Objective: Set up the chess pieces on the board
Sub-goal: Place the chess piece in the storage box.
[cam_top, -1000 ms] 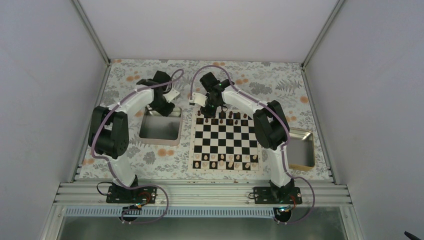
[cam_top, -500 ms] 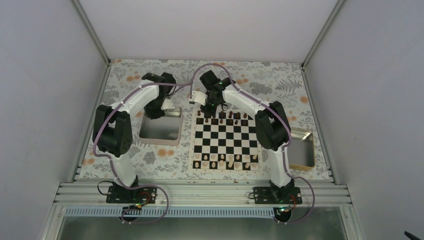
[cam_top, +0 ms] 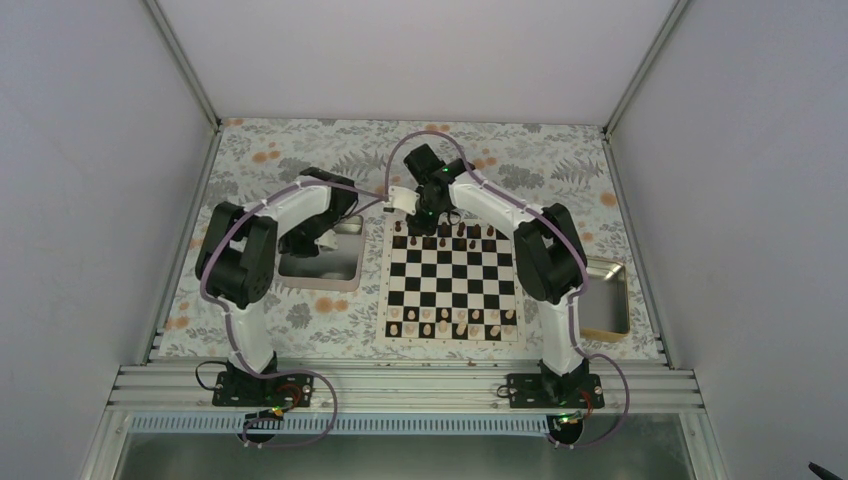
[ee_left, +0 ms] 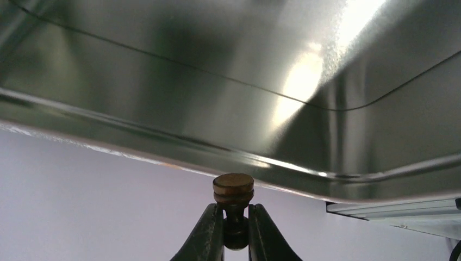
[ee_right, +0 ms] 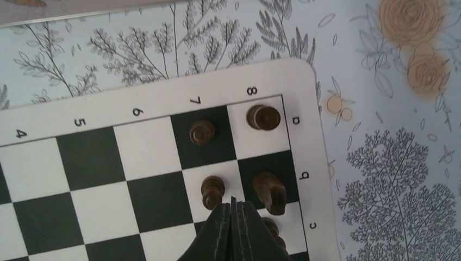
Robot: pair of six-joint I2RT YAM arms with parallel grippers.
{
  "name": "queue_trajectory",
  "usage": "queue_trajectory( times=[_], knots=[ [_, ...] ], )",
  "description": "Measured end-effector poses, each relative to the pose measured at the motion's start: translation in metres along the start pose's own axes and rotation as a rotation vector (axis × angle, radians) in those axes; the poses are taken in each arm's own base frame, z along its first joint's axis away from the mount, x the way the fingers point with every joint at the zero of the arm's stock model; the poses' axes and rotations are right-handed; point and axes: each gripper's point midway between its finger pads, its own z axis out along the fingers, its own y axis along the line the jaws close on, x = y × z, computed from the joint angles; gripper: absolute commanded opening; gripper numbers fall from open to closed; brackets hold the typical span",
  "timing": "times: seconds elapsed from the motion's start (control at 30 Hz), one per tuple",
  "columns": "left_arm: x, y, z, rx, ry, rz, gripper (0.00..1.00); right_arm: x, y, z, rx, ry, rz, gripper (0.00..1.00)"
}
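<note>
Piece first: a small dark brown chessman (ee_left: 233, 190) sits pinched between the closed fingers of my left hand (ee_left: 235, 217). Its long axis runs straight out along the fingers, and a flat ringed end pokes past the tips. I cannot tell for sure whether that end is its head or its foot.

From above, that left hand (cam_top: 335, 215) hangs over the 9 o'clock side of the shiny metal tray (cam_top: 320, 262). The board (cam_top: 452, 283) lies just beside the tray, at 3 o'clock from the hand. The other dark pieces (cam_top: 445, 235) stand along the board's 12 o'clock edge, and the cream pieces (cam_top: 455, 322) fill the 6 o'clock edge.

My right hand (ee_right: 234, 209) is fully closed with nothing in it. It hovers above the dark rows near the board's 11 o'clock corner, where a few dark men stand upright, among them one on a white corner square (ee_right: 263, 117).

The right hand is nearer the free squares, but only the left carries anything. I judge the coming move is letting the piece go into the tray. The piece need not be turned for that, and the right hand is not in the way.
</note>
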Motion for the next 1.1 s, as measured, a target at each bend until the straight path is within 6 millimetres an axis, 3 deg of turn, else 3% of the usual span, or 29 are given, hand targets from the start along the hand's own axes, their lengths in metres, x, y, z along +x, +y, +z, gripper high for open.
queue_trajectory(
  times=[0.3,0.83,1.1],
  knots=[
    [-0.017,0.001,0.002,-0.007,0.025,0.057,0.07,0.019,-0.003,0.005,0.002,0.046,0.022,0.04],
    [-0.027,0.005,0.004,-0.024,0.052,0.116,0.21,0.029,-0.005,0.007,-0.002,0.062,0.035,0.04],
    [-0.03,0.006,0.002,-0.029,0.054,0.128,0.22,0.031,-0.007,0.007,-0.001,0.063,0.038,0.04]
  ],
)
